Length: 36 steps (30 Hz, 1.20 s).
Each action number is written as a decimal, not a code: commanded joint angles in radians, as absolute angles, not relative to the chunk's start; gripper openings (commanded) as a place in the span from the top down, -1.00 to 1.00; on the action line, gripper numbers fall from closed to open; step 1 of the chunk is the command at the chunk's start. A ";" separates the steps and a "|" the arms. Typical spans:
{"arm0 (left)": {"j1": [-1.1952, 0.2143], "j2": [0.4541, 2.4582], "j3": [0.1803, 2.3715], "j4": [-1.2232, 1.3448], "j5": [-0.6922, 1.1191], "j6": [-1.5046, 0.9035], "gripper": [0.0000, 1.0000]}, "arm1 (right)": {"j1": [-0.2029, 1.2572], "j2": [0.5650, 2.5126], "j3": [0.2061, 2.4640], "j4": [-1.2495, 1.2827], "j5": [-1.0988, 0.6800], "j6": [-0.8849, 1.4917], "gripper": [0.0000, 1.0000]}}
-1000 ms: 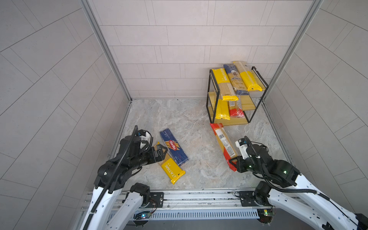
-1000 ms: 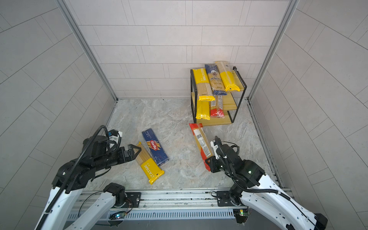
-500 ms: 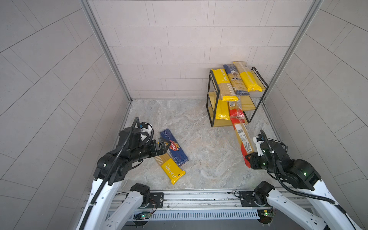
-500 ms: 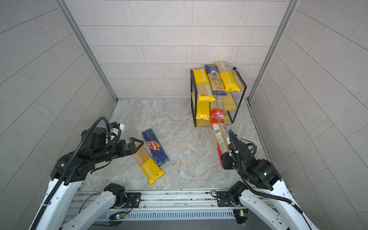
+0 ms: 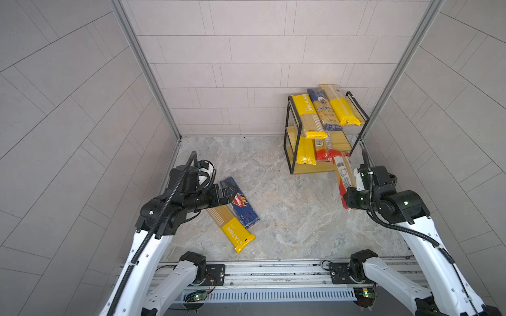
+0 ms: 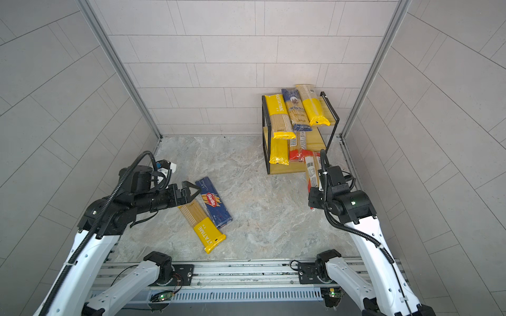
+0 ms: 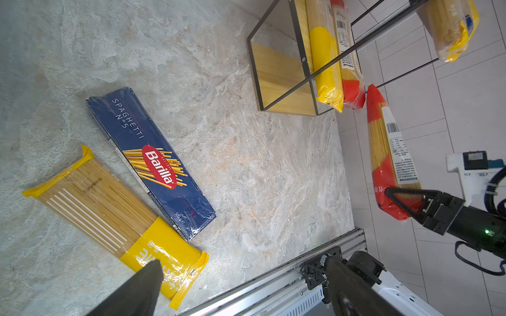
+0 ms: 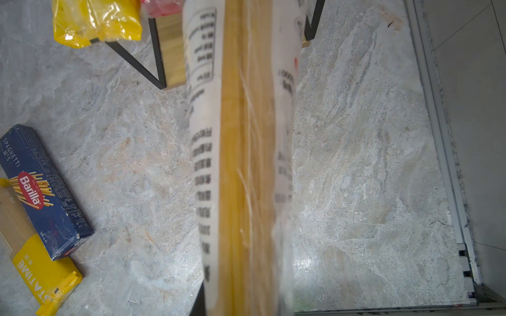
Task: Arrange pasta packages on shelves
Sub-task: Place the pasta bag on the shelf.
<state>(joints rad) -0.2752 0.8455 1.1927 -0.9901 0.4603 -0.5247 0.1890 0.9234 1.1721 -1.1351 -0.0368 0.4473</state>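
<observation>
Marble-patterned tabletop (image 5: 287, 219) fills the floor of the tiled booth, and the shelves (image 5: 312, 169) stand in its far right corner against the back wall. On the top board lie three pasta packs side by side: a yellow PASTATIME pack (image 5: 308, 115), a dark blue pack (image 5: 324, 109) and a second yellow pack (image 5: 341, 108). Under them, on a lower board, a yellow pack (image 5: 305, 151) and a red-ended pack (image 5: 321, 153) jut over the front edge. Well apart on the left of the tabletop, a blue Barilla box (image 6: 213, 201) lies flat, touching a yellow PASTATIME pack on the tabletop (image 6: 201, 223) along one long side. The right gripper (image 7: 395, 201) is clamped on the near red end of another red-ended pack, the held pack (image 5: 343, 169), which is raised off the tabletop with its far red end just beside the shelved red-ended one. The left gripper (image 6: 195, 191) hangs over the far ends of the two loose packs, jaws spread wide, holding nothing.
</observation>
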 commanded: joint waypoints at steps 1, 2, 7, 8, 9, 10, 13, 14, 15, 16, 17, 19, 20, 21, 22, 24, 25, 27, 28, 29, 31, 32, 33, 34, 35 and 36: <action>-0.272 0.850 1.186 -0.964 0.459 -0.509 -0.99 | 0.154 0.955 1.258 -0.925 -0.048 0.381 1.00; -0.272 0.855 1.186 -0.962 0.456 -0.506 -0.99 | 0.146 0.979 1.273 -0.909 -0.057 0.374 1.00; -0.272 0.883 1.191 -0.954 0.447 -0.503 -0.99 | 0.114 1.087 1.344 -0.857 -0.055 0.346 1.00; -0.272 0.890 1.190 -0.949 0.445 -0.503 -0.99 | 0.105 1.109 1.356 -0.845 -0.058 0.338 1.00; -0.273 0.894 1.189 -0.947 0.443 -0.503 -0.99 | 0.097 1.131 1.369 -0.833 -0.055 0.330 1.00; -0.273 0.900 1.187 -0.944 0.443 -0.503 -0.99 | 0.090 1.151 1.380 -0.822 -0.056 0.324 1.00; -0.272 0.922 1.186 -0.939 0.444 -0.503 -0.99 | 0.078 1.220 1.416 -0.783 -0.053 0.296 1.00; -0.272 0.929 1.186 -0.937 0.443 -0.503 -0.99 | 0.075 1.243 1.428 -0.772 -0.050 0.284 1.00; -0.273 0.935 1.186 -0.936 0.441 -0.503 -0.99 | 0.073 1.266 1.444 -0.764 -0.043 0.274 1.00; -0.273 0.941 1.185 -0.934 0.439 -0.502 -0.99 | 0.070 1.286 1.458 -0.757 -0.039 0.264 1.00; -0.272 0.947 1.186 -0.931 0.435 -0.503 -0.99 | 0.068 1.306 1.475 -0.748 -0.033 0.252 1.00; -0.273 0.957 1.185 -0.924 0.426 -0.500 -0.98 | 0.059 1.342 1.504 -0.725 -0.036 0.237 1.00; -0.273 0.964 1.186 -0.921 0.421 -0.499 -0.99 | 0.053 1.360 1.518 -0.714 -0.037 0.234 1.00; -0.272 0.972 1.186 -0.918 0.417 -0.499 -0.98 | 0.050 1.376 1.528 -0.702 -0.035 0.232 1.00; -0.272 0.980 1.187 -0.915 0.416 -0.499 -0.99 | 0.045 1.389 1.531 -0.686 -0.035 0.229 1.00; -0.272 1.001 1.190 -0.914 0.416 -0.496 -0.98 | 0.037 1.419 1.538 -0.662 -0.034 0.223 1.00; -0.272 1.009 1.191 -0.914 0.417 -0.493 -0.98 | 0.032 1.430 1.537 -0.651 -0.037 0.225 1.00; -0.272 1.023 1.188 -0.910 0.416 -0.492 -0.98 | 0.019 1.448 1.524 -0.620 -0.043 0.226 1.00; -0.273 1.026 1.187 -0.906 0.416 -0.494 -0.98 | 0.015 1.451 1.514 -0.605 -0.043 0.225 1.00; -0.273 1.031 1.185 -0.905 0.412 -0.494 -0.98 | 0.007 1.451 1.496 -0.579 -0.048 0.227 1.00; -0.273 1.038 1.186 -0.901 0.405 -0.494 -0.98 | 0.000 1.450 1.454 -0.517 -0.062 0.228 1.00; -0.273 1.040 1.187 -0.899 0.401 -0.493 -0.98 | -0.004 1.449 1.433 -0.487 -0.065 0.229 1.00; -0.273 1.044 1.188 -0.899 0.396 -0.494 -0.98 | -0.009 1.450 1.416 -0.454 -0.070 0.229 1.00; -0.272 1.048 1.190 -0.898 0.392 -0.493 -0.98 | -0.011 1.451 1.402 -0.431 -0.072 0.235 1.00; -0.273 1.052 1.191 -0.894 0.391 -0.495 -0.98 | -0.014 1.455 1.394 -0.410 -0.080 0.235 1.00; -0.272 1.055 1.192 -0.893 0.388 -0.497 -0.98 | -0.016 1.459 1.391 -0.400 -0.082 0.238 1.00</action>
<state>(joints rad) -0.2752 1.0496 1.1927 -0.9081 0.4099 -0.5064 -0.0120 1.4818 1.3758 -0.6163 -0.0708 0.2455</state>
